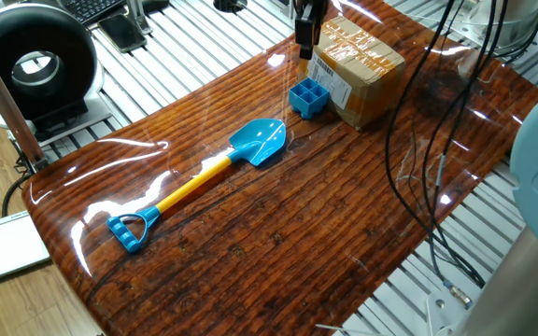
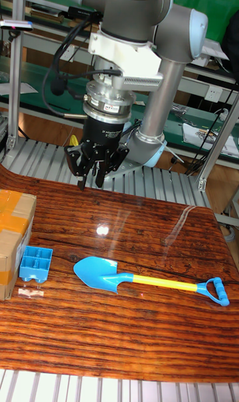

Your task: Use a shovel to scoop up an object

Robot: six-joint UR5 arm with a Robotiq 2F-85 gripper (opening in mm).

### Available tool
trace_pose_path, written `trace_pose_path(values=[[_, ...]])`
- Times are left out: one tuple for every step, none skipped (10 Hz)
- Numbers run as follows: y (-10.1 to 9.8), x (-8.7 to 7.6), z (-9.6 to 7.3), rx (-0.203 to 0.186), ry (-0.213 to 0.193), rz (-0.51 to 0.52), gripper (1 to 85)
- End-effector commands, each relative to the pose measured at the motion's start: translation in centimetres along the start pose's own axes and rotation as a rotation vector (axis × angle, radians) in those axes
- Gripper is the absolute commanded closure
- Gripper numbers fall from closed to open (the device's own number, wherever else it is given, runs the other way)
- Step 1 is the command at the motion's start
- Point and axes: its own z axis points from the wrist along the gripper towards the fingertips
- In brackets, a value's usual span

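fingers [image 2: 90,180] empty; one shovel [image 1: 199,181], one tray [image 1: 309,97], one box [image 1: 358,65].

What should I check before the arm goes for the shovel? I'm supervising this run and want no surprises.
1. Gripper empty: ok, it holds nothing and hangs above the table.
2. Jaws open enough for the yellow shaft: cannot tell.
3. Shovel free to grasp: ok, it lies flat with nothing on it.
4. Blue tray ahead of the blade tip: ok, a gap separates them.
5. Backstop behind the tray: ok, the cardboard box sits right beside it.
6. Hanging cables clear of the arm's path: cannot tell.
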Motion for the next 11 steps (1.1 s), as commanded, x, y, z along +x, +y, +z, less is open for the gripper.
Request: trace_pose_path(values=[[0.2,-0.2,-0.2,-0.014,-0.013,-0.005,43.7],[0.2,-0.3,-0.2,-0.011,-0.015,-0.019,43.7],[-0.5,-0.3,-0.2,0.015,-0.014,-0.050,43.7],[0.1,-1.0,0.3,0.018,-0.014,-0.050,43.7],[1.0,-2.2,1.1,0.008,-0.020,-0.044,43.3],[2.1,-3.5,2.0,0.005,-0.026,-0.041,43.3],[2.7,-4.3,2.9,0.007,-0.027,-0.041,43.3],[3.3,-5.1,3.8,0.009,-0.032,-0.042,43.0],[4.0,-5.9,4.6,0.004,-0.040,-0.038,42.7],[4.8,-6.9,5.6,0.003,-0.053,-0.033,41.7],[4.3,-6.4,5.8,0.024,-0.032,-0.043,41.3]])
